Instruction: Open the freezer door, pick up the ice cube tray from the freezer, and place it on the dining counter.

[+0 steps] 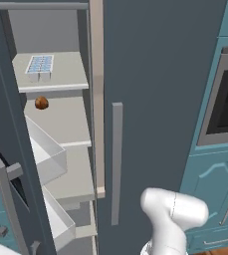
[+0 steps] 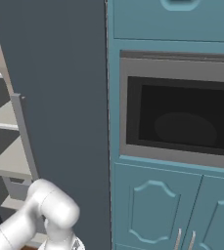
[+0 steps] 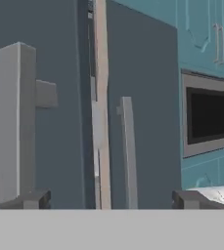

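The freezer door [image 1: 6, 164] stands swung open along the left edge of the left base view, a dark slate-grey slab with a grey bar handle [image 1: 6, 199] low at the lower left. In the hand view that door fills the left half of the frame, its pale vertical handle standing large at the left, above the tool's left fingertip.

Inside the freezer [image 1: 60, 124], in the upper left of the left base view, light grey shelves are stacked one below another. The ice cube tray [image 1: 39, 64] lies flat on the top shelf [image 1: 65, 74], near that shelf's left front edge: a small white rectangle with a grid of pale blue square cells, its white side showing along the front. One shelf down, a small brown ball [image 1: 41, 103] sits at the left end. Below it, white bins [image 1: 48, 154] slant out toward the lower right.

The plain dark grey door [image 1: 160, 99] to the right is shut, with a vertical grey bar handle [image 1: 116, 164] in the middle of the frame. Right of it are teal cabinets [image 2: 152, 210] and a built-in oven [image 2: 179, 114] with a dark window.

The tool [image 3: 111, 199] is spread wide and holds nothing; its two dark fingertips [image 3: 30, 199] rise at the bottom of the hand view, well apart, with the edge between the two doors between them. The white arm [image 1: 172, 219] rises in the lower right of the left base view, in front of the shut door.
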You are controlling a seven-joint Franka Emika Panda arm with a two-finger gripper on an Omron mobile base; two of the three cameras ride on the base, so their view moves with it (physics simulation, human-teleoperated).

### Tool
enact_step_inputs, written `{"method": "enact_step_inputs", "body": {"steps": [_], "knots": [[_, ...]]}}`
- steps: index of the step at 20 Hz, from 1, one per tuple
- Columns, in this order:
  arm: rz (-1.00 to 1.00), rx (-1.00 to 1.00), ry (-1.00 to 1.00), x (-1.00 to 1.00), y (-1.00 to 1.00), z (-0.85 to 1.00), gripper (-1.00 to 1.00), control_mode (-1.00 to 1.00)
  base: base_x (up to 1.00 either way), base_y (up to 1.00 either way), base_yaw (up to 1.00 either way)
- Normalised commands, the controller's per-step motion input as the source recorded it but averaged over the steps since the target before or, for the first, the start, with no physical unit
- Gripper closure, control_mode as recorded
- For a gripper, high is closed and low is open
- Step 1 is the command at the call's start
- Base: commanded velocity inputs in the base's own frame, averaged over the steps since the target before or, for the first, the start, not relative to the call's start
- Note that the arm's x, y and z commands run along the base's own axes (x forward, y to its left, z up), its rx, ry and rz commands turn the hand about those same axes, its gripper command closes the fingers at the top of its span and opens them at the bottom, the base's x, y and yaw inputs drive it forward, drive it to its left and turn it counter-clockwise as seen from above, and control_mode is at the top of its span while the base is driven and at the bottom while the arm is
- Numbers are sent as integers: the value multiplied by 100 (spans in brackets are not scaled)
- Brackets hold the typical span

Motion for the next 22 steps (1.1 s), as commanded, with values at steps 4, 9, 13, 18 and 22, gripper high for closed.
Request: {"method": "enact_step_inputs", "body": {"steps": [4, 9, 13, 18, 22], "knots": [[16, 0, 0, -44, -58, 53, -100, -100, 0, 0, 0], [16, 0, 0, -40, -62, 48, -100, -100, 0, 0, 0], [18, 0, 0, -41, -67, 42, -100, -100, 0, 0, 0], [23, 1, 0, -19, -85, 41, -100, -100, 0, 0, 0], [27, 5, 0, 0, -80, 38, -100, -100, 0, 0, 0]]}}
